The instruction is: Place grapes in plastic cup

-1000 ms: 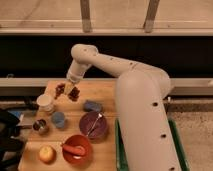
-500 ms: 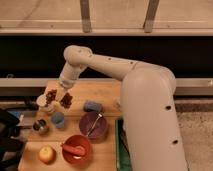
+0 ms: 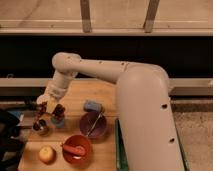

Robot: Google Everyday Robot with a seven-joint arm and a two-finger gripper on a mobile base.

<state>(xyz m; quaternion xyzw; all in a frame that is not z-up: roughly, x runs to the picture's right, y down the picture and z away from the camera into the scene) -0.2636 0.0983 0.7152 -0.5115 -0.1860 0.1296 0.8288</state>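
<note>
Claw (image 3: pixel 44 106) clamped on grapes (image 3: pixel 58 110), I've swung it left over the bench (image 3: pixel 107 90); grapes now above cup (image 3: pixel 58 121), release next.

The arm (image 3: pixel 100 70) swings further toward the left edge of the counter (image 3: pixel 107 90) and stays about as high as a second ago. The gripper (image 3: pixel 42 107), then above the far part of the counter near the white cup, now hangs over the left-hand cups, jaws closed. The grapes (image 3: pixel 59 111) travel with it: from mid-counter beside the gripper to just above the blue cup (image 3: pixel 58 121), at its rim. The white cup is now partly hidden behind the arm.
</note>
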